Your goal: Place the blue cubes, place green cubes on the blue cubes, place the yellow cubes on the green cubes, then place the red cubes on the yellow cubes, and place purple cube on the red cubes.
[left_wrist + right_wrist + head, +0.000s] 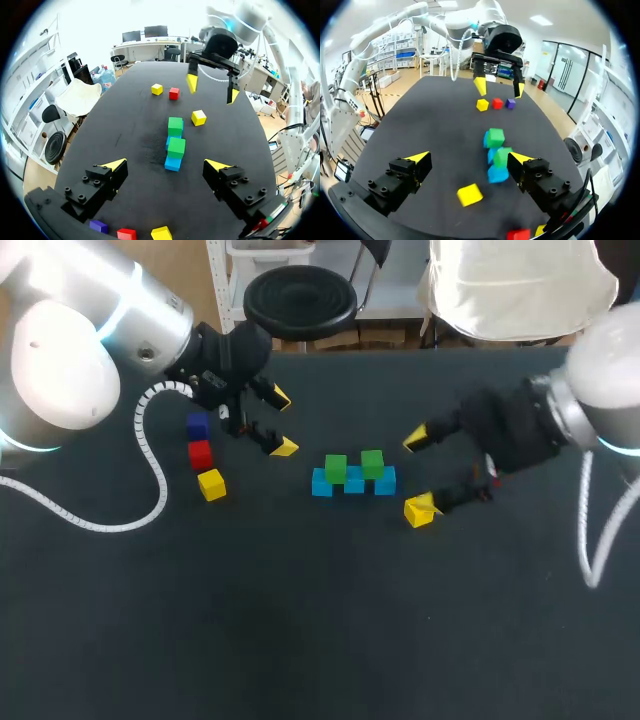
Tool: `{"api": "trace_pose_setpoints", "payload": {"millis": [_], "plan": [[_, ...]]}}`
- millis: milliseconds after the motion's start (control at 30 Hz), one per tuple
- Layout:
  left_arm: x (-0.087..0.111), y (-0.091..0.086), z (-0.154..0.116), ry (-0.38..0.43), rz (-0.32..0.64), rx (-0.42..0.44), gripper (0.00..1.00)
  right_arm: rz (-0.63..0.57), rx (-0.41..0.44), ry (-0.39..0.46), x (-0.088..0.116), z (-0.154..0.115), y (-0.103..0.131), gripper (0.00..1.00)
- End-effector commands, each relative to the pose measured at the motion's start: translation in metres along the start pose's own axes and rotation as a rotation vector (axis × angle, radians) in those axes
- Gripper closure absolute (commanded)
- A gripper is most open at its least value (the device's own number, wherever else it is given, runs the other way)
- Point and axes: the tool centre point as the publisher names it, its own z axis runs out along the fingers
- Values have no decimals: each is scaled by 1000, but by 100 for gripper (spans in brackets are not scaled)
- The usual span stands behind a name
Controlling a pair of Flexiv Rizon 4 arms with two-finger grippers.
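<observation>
Dark table [300, 620] carries your work. Three blue cubes [353, 483] sit close together in a short row near the middle, and two green cubes [336, 468] rest on top of them.

Your right claw [422, 472] hangs just to the right of that row, fingers spread wide and holding nothing. A yellow cube [420, 512] lies on the table close by one fingertip, though you cannot tell from above whether they touch. From the right wrist, that yellow cube sits on the table between the open fingers, short of the stack.

Your left claw [282, 422] hovers off to the left of the row, also spread wide and empty. Beside it, a purple cube [197, 426], a red cube [200, 454] and a second yellow cube [211, 484] lie in a line, near one another.
</observation>
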Motion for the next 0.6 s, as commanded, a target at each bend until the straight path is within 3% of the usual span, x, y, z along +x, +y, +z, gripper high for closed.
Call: {"api": "trace_pose_setpoints", "payload": {"millis": [33, 200, 367, 600], "plan": [[2, -1, 0, -6, 4, -1, 0, -20, -3, -45, 13, -14, 16, 0], [2, -1, 0, -6, 4, -1, 0, -44, -108, -105, 31, -13, 19, 0], [2, -1, 0, -6, 4, -1, 0, -24, -135, -127, 43, -7, 17, 0], [2, -1, 0, -6, 4, -1, 0, -42, -182, -128, 44, -1, 15, 0]]}}
